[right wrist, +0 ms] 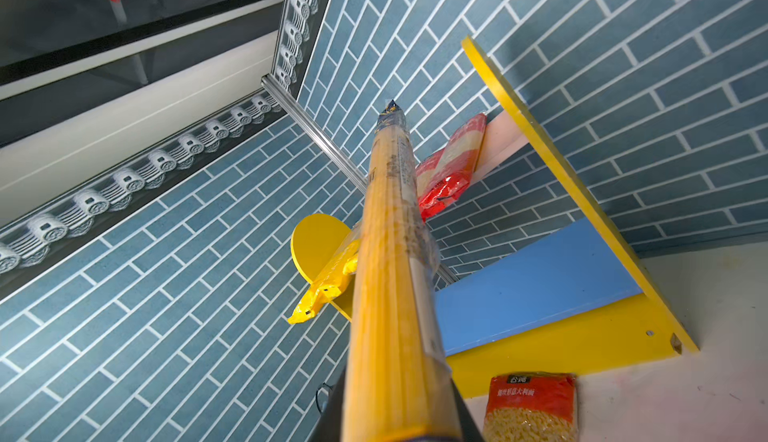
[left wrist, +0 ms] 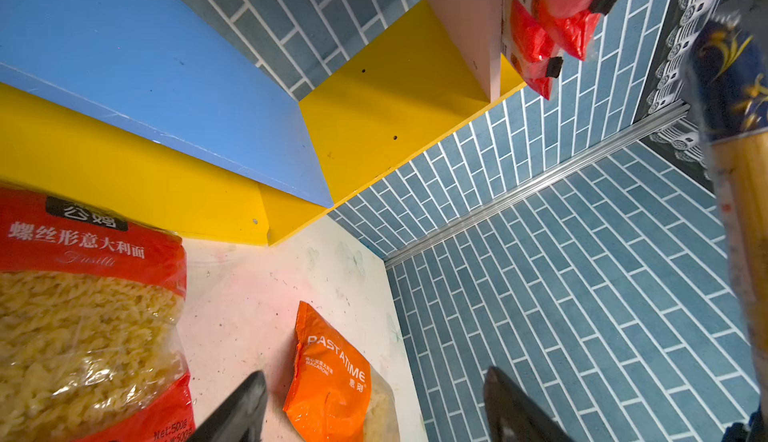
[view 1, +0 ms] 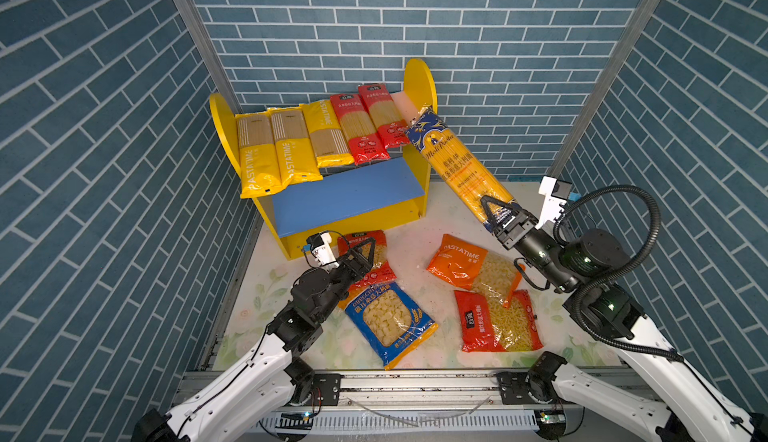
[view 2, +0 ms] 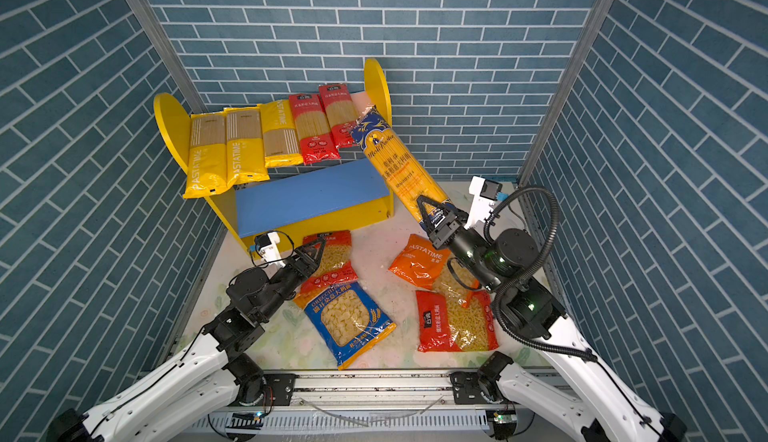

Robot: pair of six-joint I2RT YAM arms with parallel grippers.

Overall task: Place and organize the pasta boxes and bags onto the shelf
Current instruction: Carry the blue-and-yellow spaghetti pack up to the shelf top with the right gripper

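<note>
One glossy, slender spaghetti pack [view 1: 451, 157] clamped in right tool [view 1: 497, 213]; left tool [view 1: 362, 253] apart.

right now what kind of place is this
Probably a robot test cell staged as a small shop: blue brick-print wall panels on metal framing, a toy-like shelf, and pasta bags strewn on the table.

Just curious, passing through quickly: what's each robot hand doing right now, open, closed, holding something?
Left hand: open, holding nothing.
Right hand: closed on the blue-and-yellow spaghetti pack.
</note>
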